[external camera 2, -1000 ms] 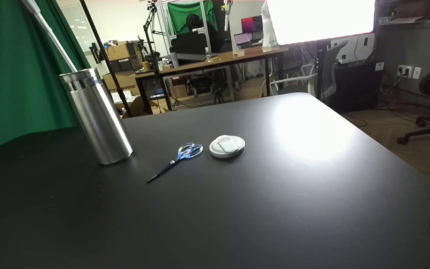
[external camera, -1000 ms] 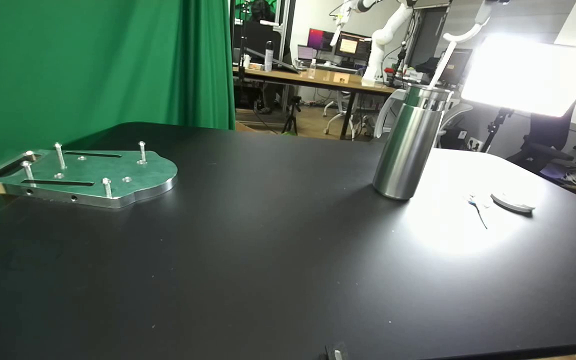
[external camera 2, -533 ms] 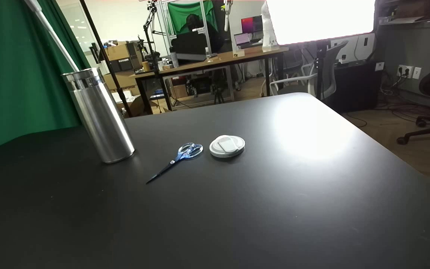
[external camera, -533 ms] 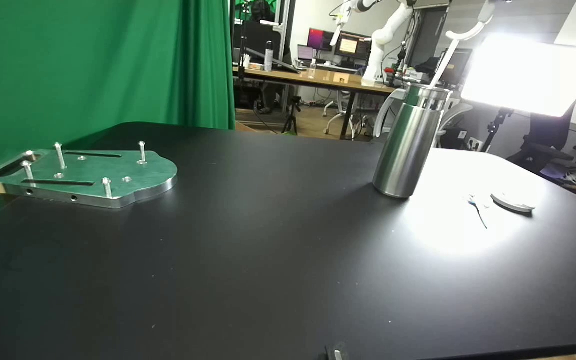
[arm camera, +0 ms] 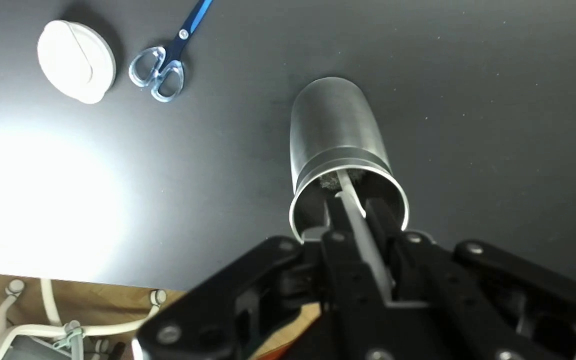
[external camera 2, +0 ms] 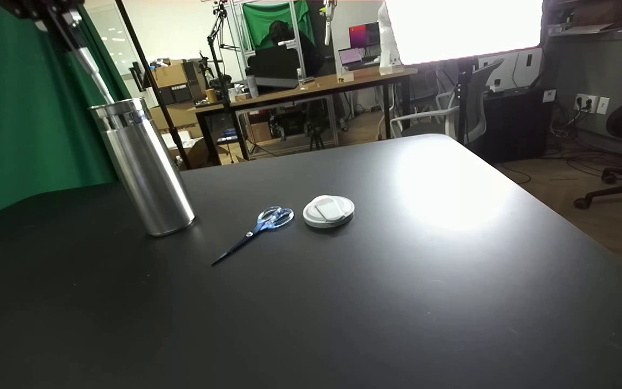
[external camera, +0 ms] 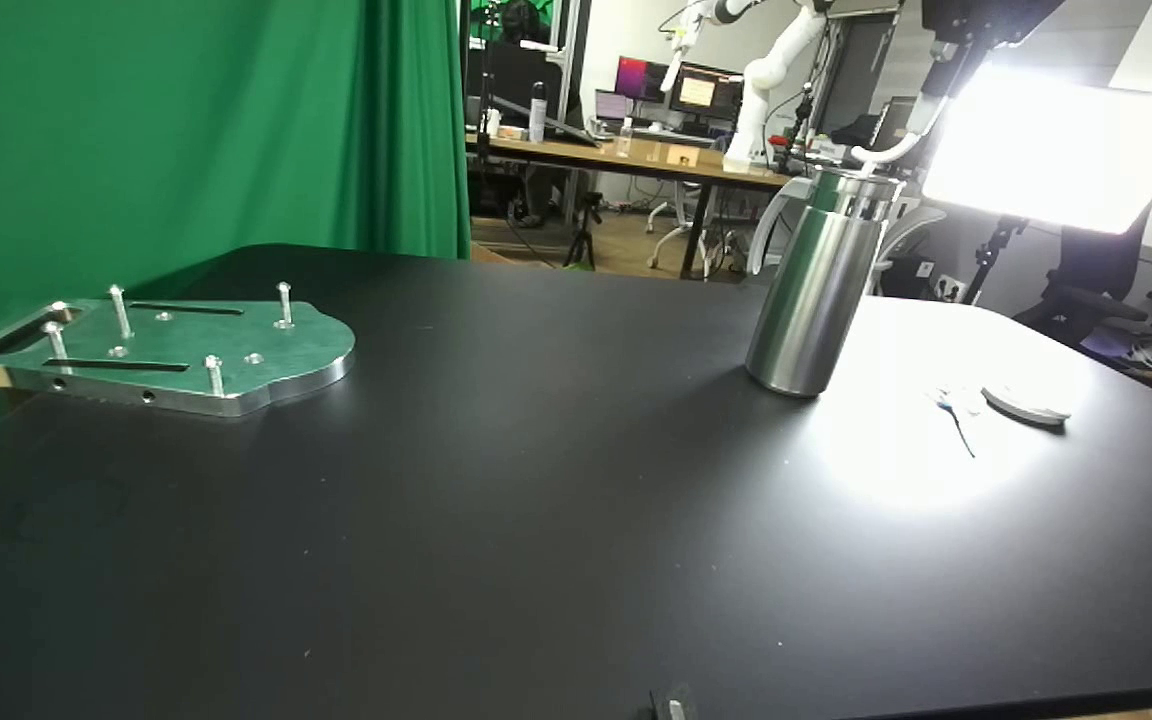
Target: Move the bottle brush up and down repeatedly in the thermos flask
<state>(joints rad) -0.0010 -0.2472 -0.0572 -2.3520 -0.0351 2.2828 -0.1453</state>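
Claw (arm camera: pixel 357 204) clasps one bottle brush (arm camera: pixel 362 232) in one thermos flask (arm camera: pixel 338 120)

Leftmost in both exterior views lies one green-toned metal plate (external camera: pixel 216 330) on the black table (external camera: pixel 496 480), with four tall pegs (external camera: pixel 121 315) rising from it. Well apart to its right stands the flask, a tall cylinder of brushed silver with a shinier band round its slightly narrower neck. Down into its mouth runs the brush, slim and pale grey-white, bending into a white curve (external camera: pixel 891 152) just above the rim in an exterior view. Over the flask, the claw's two fingers (arm camera: pixel 337 217) are drawn in close, one on each side of the brush handle, gripping it. Farther right come one pair of scissors (external camera 2: pixel 261 224), with clear bluish loops and dark blades, and, just beside it, one round white lid (external camera 2: pixel 329 212), both sharp in an exterior view. Only the wrist view looks into the flask: a grey, fuzzy patch shows beside the brush's stem, just inside the mouth. How deep the brush reaches is hidden.
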